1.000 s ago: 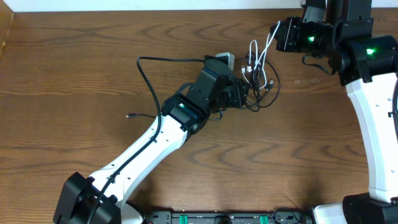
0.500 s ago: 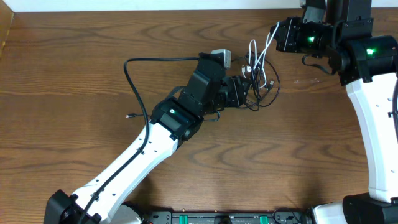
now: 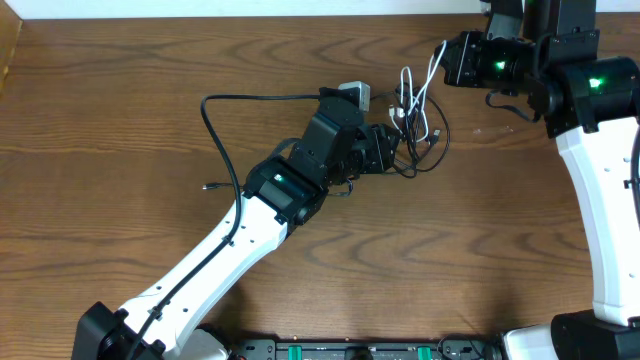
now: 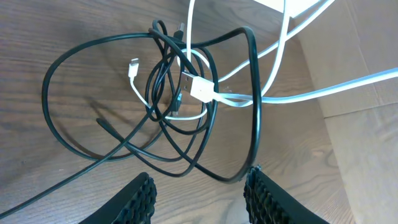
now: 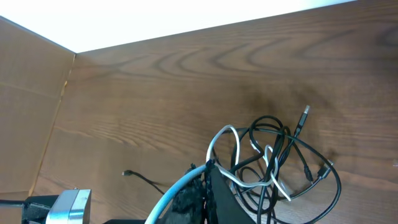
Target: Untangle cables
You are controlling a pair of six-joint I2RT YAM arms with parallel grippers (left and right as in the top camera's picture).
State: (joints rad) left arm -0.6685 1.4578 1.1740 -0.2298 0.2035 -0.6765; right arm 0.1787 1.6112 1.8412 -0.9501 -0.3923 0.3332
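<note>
Left gripper (image 4: 199, 186), jaws apart, faces black cables (image 4: 171, 74) knotted near a grey block (image 3: 355, 93), as right gripper's (image 5: 202, 173) jaws clamp the white cable (image 4: 298, 96).

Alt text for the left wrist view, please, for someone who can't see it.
A knot of black cables tangled with a white cable hangs above a wooden table, just beyond the open fingers of the left gripper. The white cable's plug sits mid-knot, and its strands run out of frame at upper right.
</note>
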